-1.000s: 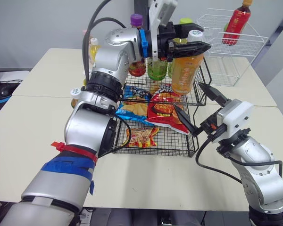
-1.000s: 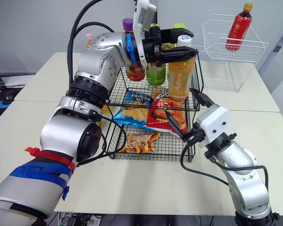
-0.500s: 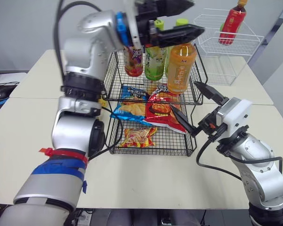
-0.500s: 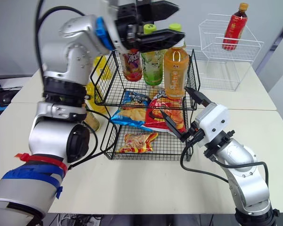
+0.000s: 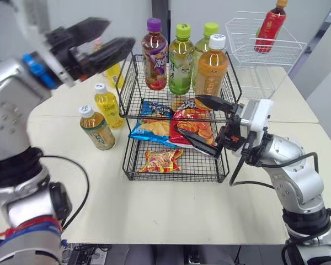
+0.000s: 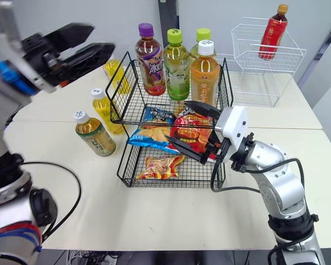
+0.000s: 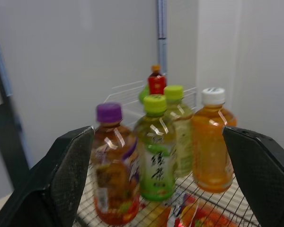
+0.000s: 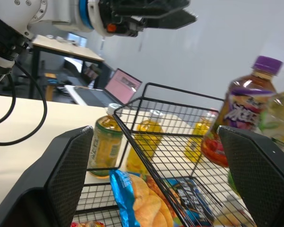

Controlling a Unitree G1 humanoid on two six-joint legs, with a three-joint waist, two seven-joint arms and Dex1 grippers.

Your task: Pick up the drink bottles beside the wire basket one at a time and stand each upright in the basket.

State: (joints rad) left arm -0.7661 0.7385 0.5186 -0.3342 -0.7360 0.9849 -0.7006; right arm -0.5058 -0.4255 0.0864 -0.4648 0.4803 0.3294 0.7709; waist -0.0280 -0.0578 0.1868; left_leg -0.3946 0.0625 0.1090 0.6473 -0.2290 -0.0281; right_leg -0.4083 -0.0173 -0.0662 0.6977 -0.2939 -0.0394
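A: Eyes on the black two-tier wire basket [image 6: 117, 88] on the cream table [image 5: 154, 210]. Four drinks upright in the upper tier: purple-capped reddish bottle [image 5: 155, 55] at the left end, green-capped green tea bottle [image 5: 181, 61] next, second green-capped bottle [image 5: 208, 36] tucked behind, white-capped orange bottle [image 5: 211, 69] at the right end.

B: Three more outside, just off the basket's left side, all standing on the table. White-capped amber bottle with a green label [image 5: 97, 128] nearest the front, white-capped yellow bottle [image 5: 108, 105] behind it, another yellow bottle [image 5: 115, 76] back by the basket's rear left corner.

A: Now the left gripper [image 5: 121, 31]. Up high, out beyond the basket's upper left rim, black fingers [image 5: 85, 27] flung wide apart, clutching nothing at all.

B: Right gripper [image 5: 188, 115], same story. Hanging at the basket's front right, splayed open, empty, aimed in under the upper tier at the red crisp bag [image 5: 196, 124] and the blue crisp bag [image 5: 151, 124] beside it. Touching the red one? Hard to tell.

A: Down on the lower tier, towards the front, a small orange snack packet [image 5: 163, 160] lying flat.

B: And well behind the basket, off to its right, a white wire rack [image 5: 265, 55] with a red orange-capped bottle [image 5: 271, 27] upright inside.
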